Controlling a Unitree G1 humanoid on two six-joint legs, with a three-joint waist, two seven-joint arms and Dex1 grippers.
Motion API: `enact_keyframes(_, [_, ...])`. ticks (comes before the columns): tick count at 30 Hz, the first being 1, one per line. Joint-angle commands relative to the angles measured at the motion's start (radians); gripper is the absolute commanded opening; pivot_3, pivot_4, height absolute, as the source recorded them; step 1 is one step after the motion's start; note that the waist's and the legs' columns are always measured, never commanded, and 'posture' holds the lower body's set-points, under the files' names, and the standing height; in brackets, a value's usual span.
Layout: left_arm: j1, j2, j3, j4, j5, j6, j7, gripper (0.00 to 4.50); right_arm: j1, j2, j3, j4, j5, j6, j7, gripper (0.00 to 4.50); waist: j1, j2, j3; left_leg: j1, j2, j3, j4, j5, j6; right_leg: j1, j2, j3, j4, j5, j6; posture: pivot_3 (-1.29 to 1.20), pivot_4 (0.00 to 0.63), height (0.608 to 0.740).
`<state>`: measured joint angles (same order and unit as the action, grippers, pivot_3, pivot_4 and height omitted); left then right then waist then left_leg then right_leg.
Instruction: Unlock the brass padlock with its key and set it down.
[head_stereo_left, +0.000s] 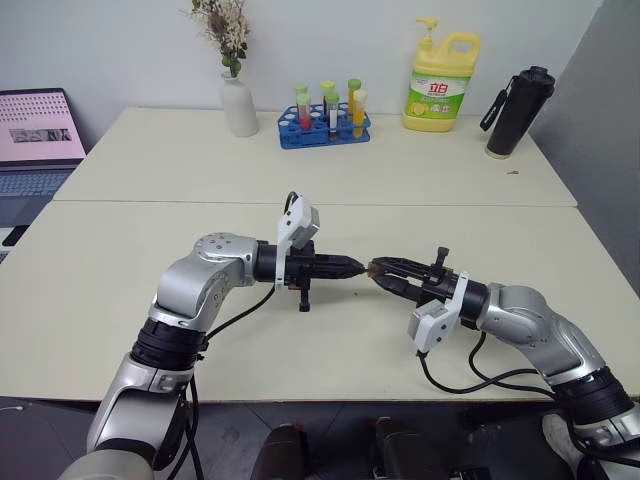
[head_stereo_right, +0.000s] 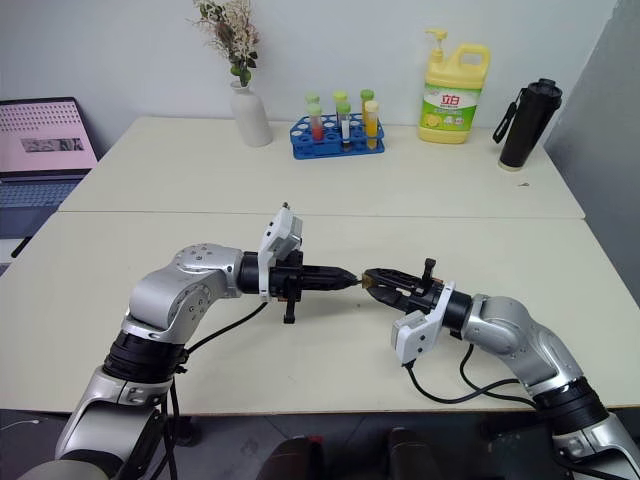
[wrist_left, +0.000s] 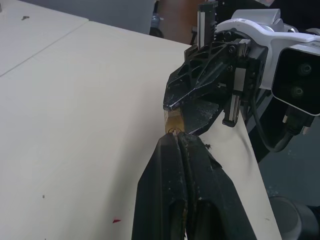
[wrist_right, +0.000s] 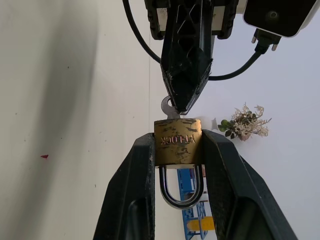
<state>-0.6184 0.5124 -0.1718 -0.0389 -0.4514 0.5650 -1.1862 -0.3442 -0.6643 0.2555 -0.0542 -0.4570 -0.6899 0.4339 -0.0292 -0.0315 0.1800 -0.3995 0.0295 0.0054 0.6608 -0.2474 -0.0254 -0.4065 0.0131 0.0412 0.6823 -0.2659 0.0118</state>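
I am holding the brass padlock (wrist_right: 177, 141) clamped between the fingers of my right pincer (wrist_right: 177, 160), lifted above the worktop (head_stereo_left: 330, 170), shackle pointing back toward my wrist and keyway end facing my left pincer (wrist_right: 184, 97). That left pincer is pinched together on the key (wrist_right: 167, 107), meeting the lock head-on, so the coming twist is lying along one shared line.
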Motion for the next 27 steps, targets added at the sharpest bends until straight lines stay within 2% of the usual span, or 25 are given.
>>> enact_keyframes(1, [0.014, 0.002, -0.025, -0.044, 0.018, -0.096, -0.045, 0.0, -0.018, 0.004, -0.03, -0.019, 0.018, -0.001, -0.012, 0.93, 0.0, 0.0, 0.0, 0.0, 0.0, 0.0, 0.0, 0.0, 0.0, 0.0, 0.0, 0.0, 0.0, 0.0, 0.0, 0.0, 0.15, 0.74])
enact_keyframes(6, [0.045, 0.02, -0.061, -0.042, 0.116, -0.319, -0.079, 0.0, -0.022, 0.008, -0.036, -0.02, 0.017, 0.003, -0.018, 0.93, 0.0, 0.0, 0.0, 0.0, 0.0, 0.0, 0.0, 0.0, 0.0, 0.0, 0.0, 0.0, 0.0, 0.0, -0.001, 0.0, 0.15, 0.74])
enact_keyframes(13, [0.028, -0.009, -0.071, 0.051, 0.252, -0.63, -0.044, 0.0, -0.028, 0.012, -0.042, -0.018, 0.019, 0.008, -0.021, 0.93, 0.001, 0.0, 0.0, 0.0, 0.0, 0.001, 0.0, 0.0, 0.0, 0.0, 0.0, 0.0, 0.0, 0.0, -0.001, 0.0, 0.15, 0.74])
enact_keyframes(19, [0.01, -0.026, -0.062, 0.106, 0.282, -0.723, -0.025, 0.0, -0.032, 0.014, -0.043, -0.018, 0.02, 0.014, -0.022, 0.93, 0.001, 0.0, 0.0, 0.0, 0.0, 0.001, 0.0, 0.0, 0.0, 0.0, 0.0, 0.0, 0.0, 0.0, -0.001, 0.0, 0.15, 0.74])
enact_keyframes(21, [0.008, -0.041, -0.052, 0.111, 0.268, -0.7, -0.006, 0.0, -0.031, 0.015, -0.043, -0.021, 0.021, 0.016, -0.021, 0.93, 0.001, 0.0, 0.0, 0.0, 0.0, 0.0, 0.0, 0.0, 0.0, 0.0, 0.0, 0.0, 0.0, 0.0, -0.001, 0.0, 0.15, 0.74])
enact_keyframes(27, [0.002, -0.047, -0.033, 0.05, 0.169, -0.449, 0.009, 0.0, -0.027, 0.015, -0.045, -0.033, 0.019, 0.02, -0.018, 0.93, 0.0, 0.0, 0.0, 0.0, 0.0, 0.0, 0.0, 0.0, 0.0, 0.0, 0.0, 0.0, 0.0, 0.0, 0.0, 0.0, 0.15, 0.74])
